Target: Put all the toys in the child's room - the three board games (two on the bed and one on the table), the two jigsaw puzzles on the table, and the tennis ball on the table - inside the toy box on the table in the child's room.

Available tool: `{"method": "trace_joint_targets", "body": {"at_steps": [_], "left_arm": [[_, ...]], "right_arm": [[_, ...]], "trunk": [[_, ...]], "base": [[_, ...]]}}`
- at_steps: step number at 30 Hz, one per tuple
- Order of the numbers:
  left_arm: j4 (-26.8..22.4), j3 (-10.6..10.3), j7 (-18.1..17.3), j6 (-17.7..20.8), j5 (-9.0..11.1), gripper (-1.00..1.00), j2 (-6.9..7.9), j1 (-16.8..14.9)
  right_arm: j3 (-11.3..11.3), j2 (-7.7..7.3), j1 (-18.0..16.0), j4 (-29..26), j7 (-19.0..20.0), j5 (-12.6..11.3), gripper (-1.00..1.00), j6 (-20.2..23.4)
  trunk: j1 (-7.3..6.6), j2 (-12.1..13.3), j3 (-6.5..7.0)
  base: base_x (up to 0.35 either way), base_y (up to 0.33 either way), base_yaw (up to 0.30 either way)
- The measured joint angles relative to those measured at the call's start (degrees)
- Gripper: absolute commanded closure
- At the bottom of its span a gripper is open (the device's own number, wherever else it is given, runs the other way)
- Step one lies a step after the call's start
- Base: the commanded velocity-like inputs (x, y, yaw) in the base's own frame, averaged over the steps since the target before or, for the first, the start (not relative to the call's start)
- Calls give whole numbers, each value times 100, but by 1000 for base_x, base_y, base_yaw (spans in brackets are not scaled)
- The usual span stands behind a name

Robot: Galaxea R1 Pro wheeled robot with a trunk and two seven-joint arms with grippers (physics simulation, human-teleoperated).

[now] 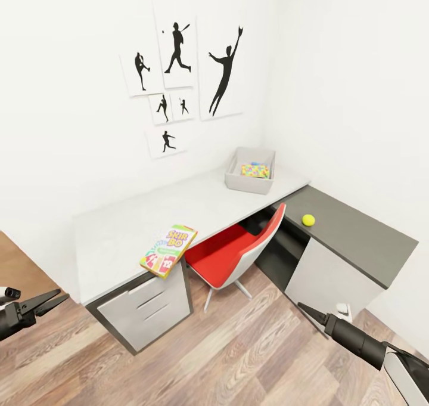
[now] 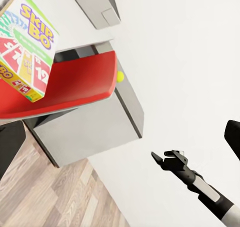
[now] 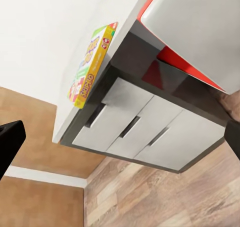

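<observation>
Head view: Skip-Bo game [image 1: 169, 250] lies at the table [image 1: 119, 227] front edge, overhanging a little; puzzle [image 1: 255, 170] in toy box [image 1: 250, 170]; ball [image 1: 308, 219] on dark cabinet [image 1: 357, 233]. Left hand [image 1: 50, 301] parted, empty; right hand [image 1: 307, 310] is open too.

Left wrist view: game above the red chair [image 2: 65, 87].

Right wrist view: game over the drawers [image 3: 135, 129]. Risk: a nudge tips it off the edge.

The Skip-Bo box [image 1: 169, 250] is green, yellow and red on a white tabletop [image 1: 196, 206]. A light grey toy box [image 1: 250, 170] holds a multicoloured puzzle [image 1: 255, 170]. The yellow-green ball [image 1: 308, 219] sits on a dark grey cabinet [image 1: 357, 233]. The chair [image 1: 235, 254] is red and white.
</observation>
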Motion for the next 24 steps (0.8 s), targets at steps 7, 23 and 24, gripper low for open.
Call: {"method": "trace_joint_targets", "body": {"at_steps": [7, 23, 24], "left_arm": [[0, 0, 0, 2, 8, -100, 0, -5], [0, 0, 0, 6, 7, -100, 0, -2], [0, 0, 0, 7, 7, -100, 0, -1]], "right_arm": [[0, 0, 0, 0, -1, 0, -100, -5], [0, 0, 0, 0, 11, 1, -100, -4], [0, 0, 1, 0, 11, 1, -100, -4]], "trunk": [[0, 0, 66], [308, -561, -34], [330, -601, -42]], "base": [[0, 0, 0], [0, 0, 0], [0, 0, 0]]}}
